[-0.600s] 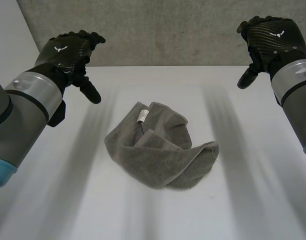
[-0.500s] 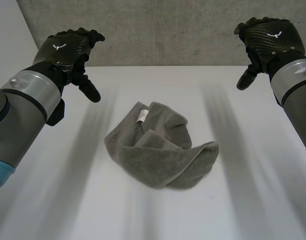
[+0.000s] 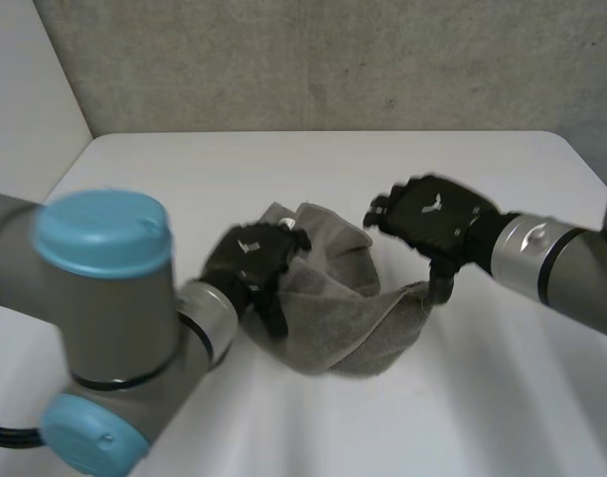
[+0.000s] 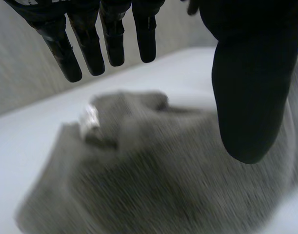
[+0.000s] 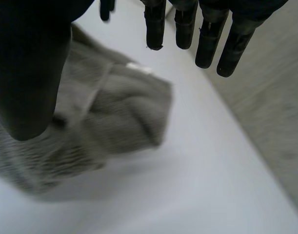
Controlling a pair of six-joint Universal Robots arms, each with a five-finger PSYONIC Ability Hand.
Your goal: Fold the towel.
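A grey towel (image 3: pixel 335 308) lies crumpled in the middle of the white table (image 3: pixel 184 169), with a small white label (image 4: pixel 89 118) near its far edge. My left hand (image 3: pixel 253 260) hovers over the towel's left part, fingers (image 4: pixel 90 46) straight and thumb apart, holding nothing. My right hand (image 3: pixel 432 221) is over the towel's right edge, fingers (image 5: pixel 207 39) straight and spread, thumb pointing down at the cloth's right corner. The towel (image 5: pixel 105 117) lies below the right palm, and the towel (image 4: pixel 153 175) spreads under the left palm.
A grey concrete wall (image 3: pixel 313 60) stands behind the table's far edge. Bare white tabletop surrounds the towel on all sides.
Both hands have come down and inward from high at the sides to just over the towel's left and right parts. The towel has not moved.
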